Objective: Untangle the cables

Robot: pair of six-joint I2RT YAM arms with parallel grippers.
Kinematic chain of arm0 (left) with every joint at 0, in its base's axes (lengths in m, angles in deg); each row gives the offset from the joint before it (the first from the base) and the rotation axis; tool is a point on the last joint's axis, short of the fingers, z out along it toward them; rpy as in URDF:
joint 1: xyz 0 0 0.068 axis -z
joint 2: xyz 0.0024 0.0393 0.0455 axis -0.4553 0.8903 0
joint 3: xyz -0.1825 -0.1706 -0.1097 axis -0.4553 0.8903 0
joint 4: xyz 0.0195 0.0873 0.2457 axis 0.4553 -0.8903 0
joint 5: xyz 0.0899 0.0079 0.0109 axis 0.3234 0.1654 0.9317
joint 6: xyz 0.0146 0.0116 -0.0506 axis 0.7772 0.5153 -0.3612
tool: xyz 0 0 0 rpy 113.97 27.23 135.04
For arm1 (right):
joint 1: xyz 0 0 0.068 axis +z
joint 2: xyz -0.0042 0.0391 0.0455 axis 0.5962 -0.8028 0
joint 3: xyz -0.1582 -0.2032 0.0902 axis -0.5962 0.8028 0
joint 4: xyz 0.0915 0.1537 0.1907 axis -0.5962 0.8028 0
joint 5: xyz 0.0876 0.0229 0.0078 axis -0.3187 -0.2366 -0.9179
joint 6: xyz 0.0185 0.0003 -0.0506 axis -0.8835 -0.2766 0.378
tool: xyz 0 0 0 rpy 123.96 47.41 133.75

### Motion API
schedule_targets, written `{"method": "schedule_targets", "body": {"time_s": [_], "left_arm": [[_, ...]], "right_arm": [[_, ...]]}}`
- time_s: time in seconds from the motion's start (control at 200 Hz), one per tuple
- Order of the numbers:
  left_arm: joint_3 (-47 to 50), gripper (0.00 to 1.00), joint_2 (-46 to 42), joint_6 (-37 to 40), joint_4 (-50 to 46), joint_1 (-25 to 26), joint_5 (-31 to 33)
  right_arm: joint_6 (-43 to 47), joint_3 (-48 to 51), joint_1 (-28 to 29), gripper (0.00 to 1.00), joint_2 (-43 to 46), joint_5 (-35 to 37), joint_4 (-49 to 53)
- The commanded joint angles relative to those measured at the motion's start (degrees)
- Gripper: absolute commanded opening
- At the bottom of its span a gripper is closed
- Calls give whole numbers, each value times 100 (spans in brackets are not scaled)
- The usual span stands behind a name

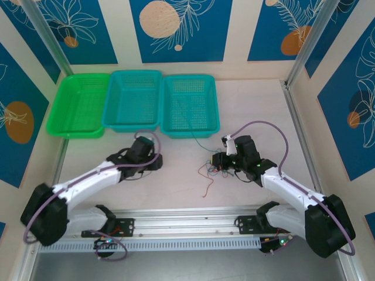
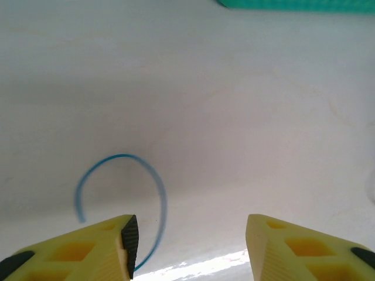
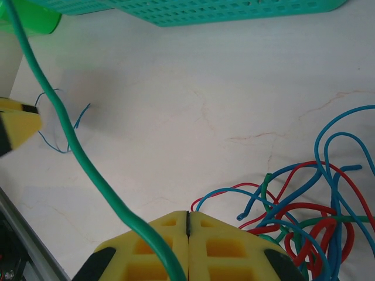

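Nearest, along the table's front edge, an aluminium rail carried both arm bases. Just beyond it, the left gripper hung low over the bare tabletop with its yellow fingers standing well apart and nothing between them. A loose blue wire lay curled in an open loop on the table, one end running down past the inner pad of one finger.

To the right, the right gripper had its fingers pressed together so that only a thin seam showed. A dark green wire ran slantwise across the front of one finger and rose away toward the baskets. Whether it was pinched in the seam could not be told. Just beside this gripper lay the tangle of cables – blue, red and green strands looped over one another on the table, with one red strand trailing out toward the near edge.

Farther back, three mesh baskets stood in a row against the rear wall, touching side to side: a green basket on the left, a teal basket in the middle and another teal basket on the right. The thin dark green wire reached up into the right-hand one.
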Motion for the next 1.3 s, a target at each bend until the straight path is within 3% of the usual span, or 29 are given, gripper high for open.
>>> {"method": "schedule_targets", "body": {"time_s": [0.0, 0.075, 0.235, 0.315, 0.39, 0.545, 0.7, 0.82, 0.98, 1.1, 1.29], "left_arm": [[-410, 57, 802, 500, -635, 248, 572], [-626, 58, 1310, 543, -862, 310, 942], [-669, 55, 1770, 414, -906, 328, 1090], [-567, 36, 1722, 361, -874, 337, 1229], [-474, 0, 1542, 354, -801, 338, 1215], [-472, 0, 599, 375, -886, 312, 1193], [-1184, 0, -417, 813, -1360, 19, 1280], [-2149, 0, -576, 1422, -1553, -760, 1260], [-3531, 0, -34, 1886, -1260, -2514, 1413], [-4526, 0, 1012, 1590, -986, -3824, 979], [-6681, 0, 3157, 1475, -1488, -4673, 872]], "right_arm": [[-61, -178, 56, 0, 129, 2, 172], [-56, -181, 74, 0, 153, -1, 215], [-30, -187, 90, 0, 188, 27, 285], [-55, -187, 102, 0, 197, 39, 276], [-84, -173, 105, 0, 191, 56, 247], [-131, -191, 113, 0, 189, 96, 236], [-192, -237, 108, 0, 189, 71, 215], [-192, -286, 116, 0, 195, 61, 210], [-258, -288, 109, 0, 174, 53, 114], [-192, -383, 103, 0, 151, -34, 179], [-126, -426, 82, 0, 247, -64, 372]]}}
